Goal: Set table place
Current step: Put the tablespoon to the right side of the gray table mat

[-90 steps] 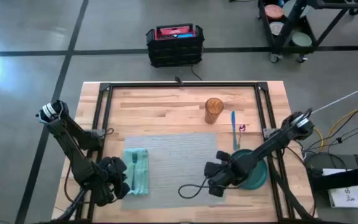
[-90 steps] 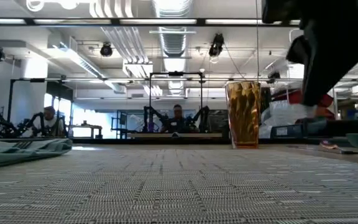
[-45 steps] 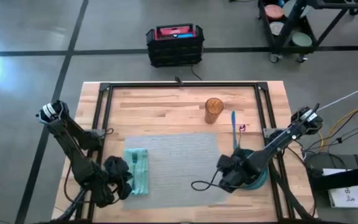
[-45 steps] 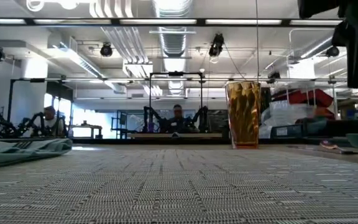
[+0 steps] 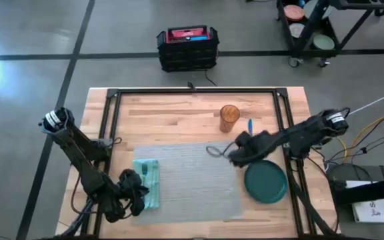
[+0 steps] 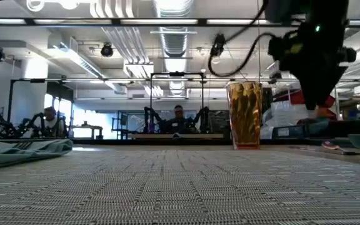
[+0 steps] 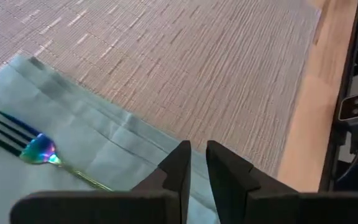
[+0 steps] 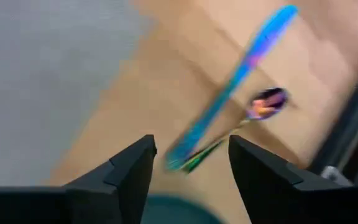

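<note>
The grey placemat lies flat on the wooden table. A teal napkin with a fork on it rests on the mat's left part. The dark green plate lies flat at the mat's right edge. A blue knife and a spoon lie on the wood near the amber glass. My right gripper hovers open above the mat's right edge, short of the knife's near end. My left gripper is over the napkin's near corner, fingers shut to a slit.
Black frame rails run along the table's left, far and right sides. My right arm reaches in across the right rail and over the knife. The glass stands upright beyond the mat's far right corner.
My right gripper has gone from beside the plate, near the table's front edge, toward the far edge, and now hangs over the mat's right edge by the knife. The plate stays where it was.
</note>
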Controlling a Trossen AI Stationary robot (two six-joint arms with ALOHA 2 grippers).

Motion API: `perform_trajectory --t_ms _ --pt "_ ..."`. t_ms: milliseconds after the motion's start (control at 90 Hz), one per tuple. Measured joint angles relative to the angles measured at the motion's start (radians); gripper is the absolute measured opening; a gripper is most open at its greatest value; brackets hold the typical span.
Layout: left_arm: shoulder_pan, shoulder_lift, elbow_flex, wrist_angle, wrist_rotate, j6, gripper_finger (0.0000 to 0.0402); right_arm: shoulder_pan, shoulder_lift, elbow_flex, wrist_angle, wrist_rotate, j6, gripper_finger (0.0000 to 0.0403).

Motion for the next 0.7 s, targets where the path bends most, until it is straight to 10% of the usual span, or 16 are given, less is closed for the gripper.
perform_trajectory --t_ms 700 --pt "0.0 0.0 0.0 0.016 -0.027 0.042 0.0038 -0.272 -0.059 -0.329 0.311 0.041 0.069 0.0149"
